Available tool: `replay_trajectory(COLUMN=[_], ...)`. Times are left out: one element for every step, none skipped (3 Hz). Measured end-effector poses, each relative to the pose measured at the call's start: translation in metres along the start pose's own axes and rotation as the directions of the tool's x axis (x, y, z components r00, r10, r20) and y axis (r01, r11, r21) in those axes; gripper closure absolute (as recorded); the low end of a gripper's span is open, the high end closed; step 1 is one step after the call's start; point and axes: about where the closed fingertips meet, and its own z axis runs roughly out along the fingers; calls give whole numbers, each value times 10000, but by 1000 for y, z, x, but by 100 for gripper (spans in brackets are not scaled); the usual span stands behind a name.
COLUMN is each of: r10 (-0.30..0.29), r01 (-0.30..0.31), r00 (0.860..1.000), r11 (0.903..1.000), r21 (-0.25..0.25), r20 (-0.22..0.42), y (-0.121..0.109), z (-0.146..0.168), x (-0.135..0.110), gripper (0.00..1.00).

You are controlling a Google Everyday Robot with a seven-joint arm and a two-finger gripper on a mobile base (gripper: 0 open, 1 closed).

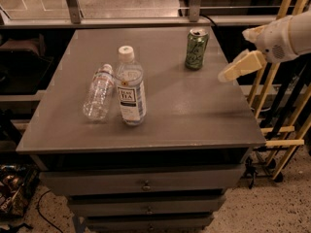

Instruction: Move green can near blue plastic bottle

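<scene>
The grey table (194,115) fills most of the camera view, with drawers under its top. At the right edge of the view the white arm comes in, and its gripper (237,67) hangs above the right rim of the table, just to the right of the can and a little nearer to the camera. The gripper is set wide. It holds nothing, because every thing of the task is on the table, apart from it.

The blue plastic bottle (130,93) stands upright in the left half of the table, near the front. Just beside it, on its left, a slimmer clear bottle (98,92) lies on its side. The green can (197,49) stands upright near the far right corner, well apart from both bottles.

The step in hand is, I think, the reach toward the can; the task is only at its beginning. To do it well, the gripper should come to the can from the right side, low enough to take the body and not the silver top, and centred so the can is not pushed over. The free surface to the right of the blue plastic bottle looks like a good place to set it down.
</scene>
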Motion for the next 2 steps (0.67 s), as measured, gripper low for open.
replay_trajectory(r10=[337,655], r01=[-302,-618], r00=[9942,9804], r11=[9989,9978], r21=[-350,-252], r20=[1018,1861], y=[-2,-7], z=[44,74], x=[-20,-32], gripper=[0,0])
